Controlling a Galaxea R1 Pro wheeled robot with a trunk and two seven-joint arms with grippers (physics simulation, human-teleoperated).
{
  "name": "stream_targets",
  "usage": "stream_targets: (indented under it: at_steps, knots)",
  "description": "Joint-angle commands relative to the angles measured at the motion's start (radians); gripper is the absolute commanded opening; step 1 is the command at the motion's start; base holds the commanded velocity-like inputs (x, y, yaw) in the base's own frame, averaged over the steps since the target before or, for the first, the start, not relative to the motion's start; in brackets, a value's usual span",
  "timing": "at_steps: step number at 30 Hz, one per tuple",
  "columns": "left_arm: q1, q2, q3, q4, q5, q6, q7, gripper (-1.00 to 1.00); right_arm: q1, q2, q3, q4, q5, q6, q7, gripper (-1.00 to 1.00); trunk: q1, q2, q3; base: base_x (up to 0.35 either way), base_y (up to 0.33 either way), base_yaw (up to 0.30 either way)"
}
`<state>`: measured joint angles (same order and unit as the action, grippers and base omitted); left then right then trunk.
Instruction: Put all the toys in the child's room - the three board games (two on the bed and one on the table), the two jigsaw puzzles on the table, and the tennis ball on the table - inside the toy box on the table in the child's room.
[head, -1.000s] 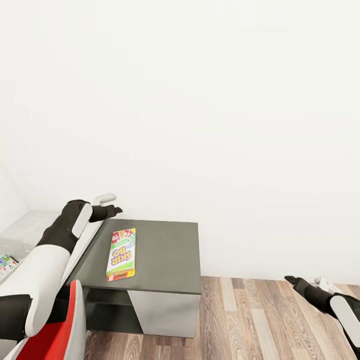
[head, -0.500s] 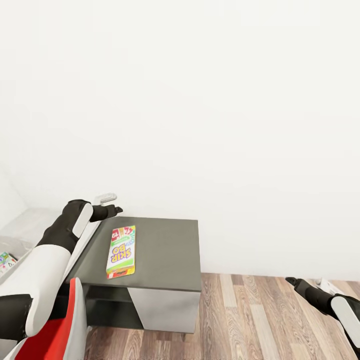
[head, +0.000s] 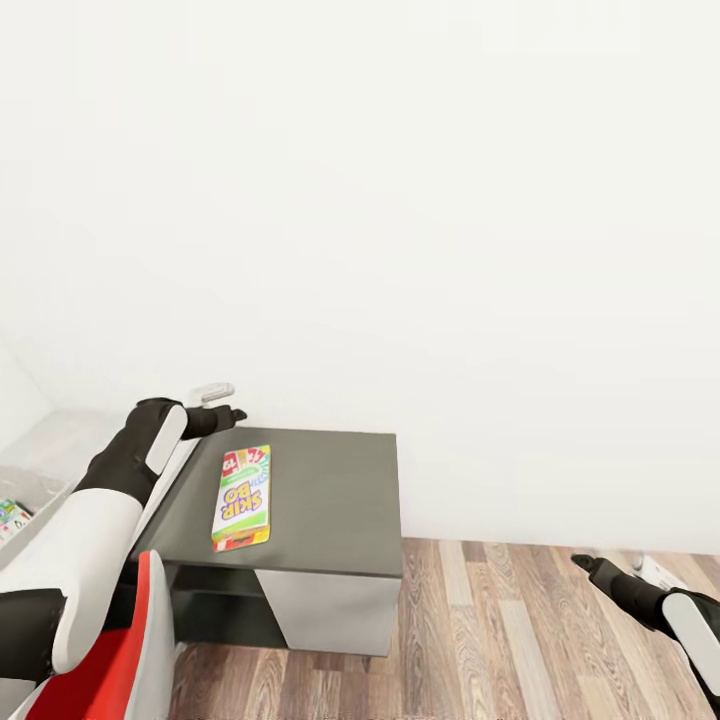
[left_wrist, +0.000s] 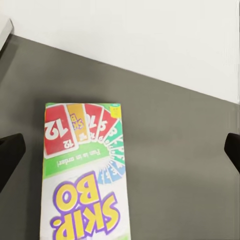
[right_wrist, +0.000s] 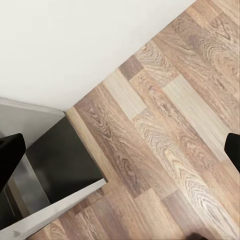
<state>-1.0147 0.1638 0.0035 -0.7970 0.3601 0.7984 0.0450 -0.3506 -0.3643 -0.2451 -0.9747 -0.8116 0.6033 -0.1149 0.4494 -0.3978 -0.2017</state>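
Head view: Skip-Bo game box (head: 241, 498) lies flat on the dark grey cabinet (head: 330, 500); left gripper (head: 228, 415) hangs spread wide beyond its far end, right gripper (head: 585, 565) likewise wide over plank floor (head: 500, 630), both empty.

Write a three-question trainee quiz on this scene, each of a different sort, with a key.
1. True or false: the Skip-Bo box lies flat on the dark grey cabinet top.
2. The left gripper's jaws are: A) shut on the box, B) open with the box between them, untouched.
3. Fill in: the right gripper hangs over the ____ floor.

Key: 1 true; 2 B; 3 wood-plank.
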Motion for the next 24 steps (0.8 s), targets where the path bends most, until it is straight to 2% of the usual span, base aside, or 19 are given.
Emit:
stream_targets:
  at_steps: [1,5,12,24]
  knots:
    - [-0.001,0.000,0.000,-0.004,0.007,-0.002,0.004,1.00,-0.001,0.001,0.000,-0.002,-0.011,0.004,-0.009,1.00,0.001,-0.002,-0.004,0.000,0.000,0.000]
    - [0.000,0.000,-0.001,-0.019,0.009,-0.034,-0.003,1.00,-0.001,0.006,0.002,-0.002,-0.010,0.002,-0.010,1.00,0.001,-0.002,-0.010,0.000,0.000,0.000]
    - [0.006,0.003,-0.005,-0.078,0.012,-0.042,-0.008,1.00,-0.001,0.007,0.015,-0.002,-0.009,0.001,-0.011,1.00,0.001,-0.002,-0.022,0.000,0.000,0.000]
    - [0.011,0.012,0.006,-0.086,0.010,0.002,-0.006,1.00,-0.001,0.006,0.018,-0.002,-0.009,0.001,-0.011,1.00,0.001,-0.002,-0.042,0.000,0.000,0.000]
